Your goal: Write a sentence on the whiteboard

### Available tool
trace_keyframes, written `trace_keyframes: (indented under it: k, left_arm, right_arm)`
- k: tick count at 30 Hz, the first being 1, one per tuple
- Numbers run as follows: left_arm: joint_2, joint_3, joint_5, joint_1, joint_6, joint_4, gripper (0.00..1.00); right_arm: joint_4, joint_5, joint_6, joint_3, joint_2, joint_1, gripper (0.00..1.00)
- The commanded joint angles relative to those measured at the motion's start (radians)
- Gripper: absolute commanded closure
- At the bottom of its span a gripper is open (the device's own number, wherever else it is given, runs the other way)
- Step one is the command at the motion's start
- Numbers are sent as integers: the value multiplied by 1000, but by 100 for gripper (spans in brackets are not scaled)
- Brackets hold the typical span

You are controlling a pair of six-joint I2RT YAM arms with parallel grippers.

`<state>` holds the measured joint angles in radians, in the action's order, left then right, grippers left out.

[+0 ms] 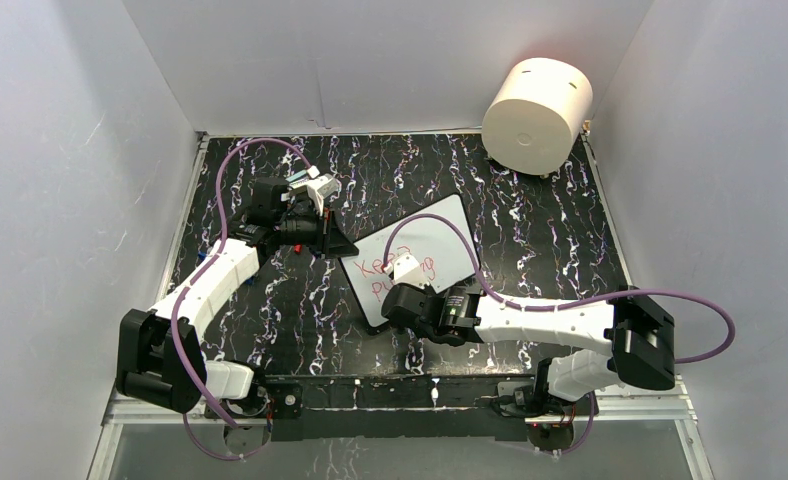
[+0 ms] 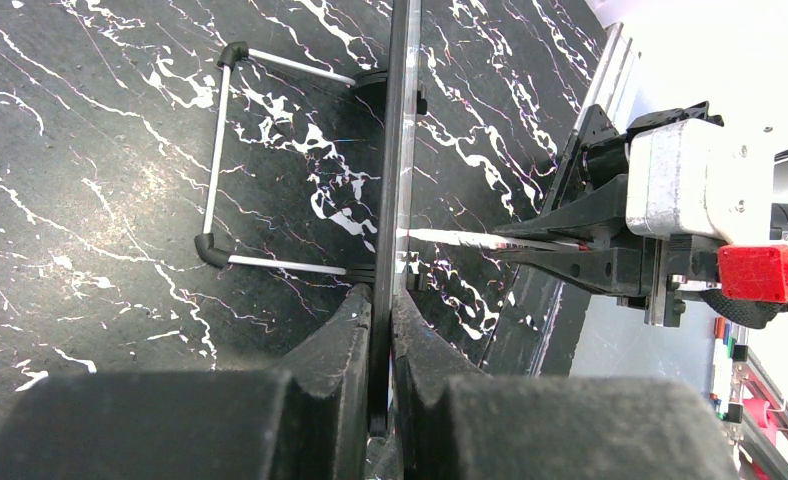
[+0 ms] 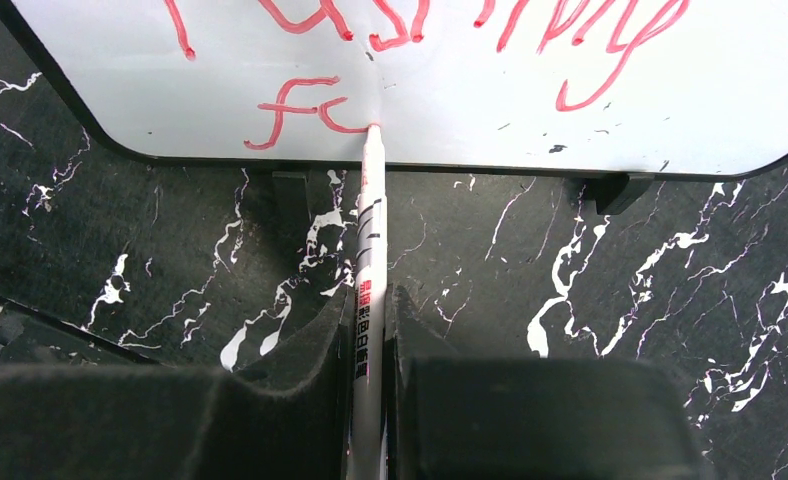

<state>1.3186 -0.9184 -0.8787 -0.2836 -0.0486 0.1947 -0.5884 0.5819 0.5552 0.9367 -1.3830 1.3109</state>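
1. Roughly at the middle of the bench (image 1: 550, 240) sat the whiteboard (image 1: 440, 238), turned askew to the bench edges.
2. The left tool (image 2: 382, 320) was clamped on the whiteboard's black rim. One finger pressed each face, and the left wrist view showed the board edge-on between them.
3. A thin wire stand (image 2: 215, 160) stuck out from one face of the board, over the bench.
4. The right tool (image 3: 370, 320) was clamped on a white marker (image 3: 370, 220), which ran straight out from between its fingers.
5. The marker's red tip touched the board close to its lower rim, at the end of the last red stroke.
6. The sentence (image 3: 530, 30) stood in red handwriting. The top view showed "Keep" and part of a second line. The right wrist view showed the lower half of "pushing" and, beneath it, only an "f" and an open curve.
7. Small black feet (image 3: 615, 190) sat under the board's lower rim, against the bench.
8. A cream cylinder (image 1: 537, 115) stood at the far right corner of the bench, well apart from the board.
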Motion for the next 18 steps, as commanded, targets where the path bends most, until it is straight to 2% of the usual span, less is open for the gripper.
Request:
trace_keyframes:
  k: [1, 18]
  left_arm:
    - [28, 18, 124, -7, 21, 60, 100]
    - [31, 18, 125, -6, 22, 59, 100]
  right_arm:
    - [18, 59, 20, 13, 23, -6, 100]
    - [62, 59, 0, 17, 48, -6, 100]
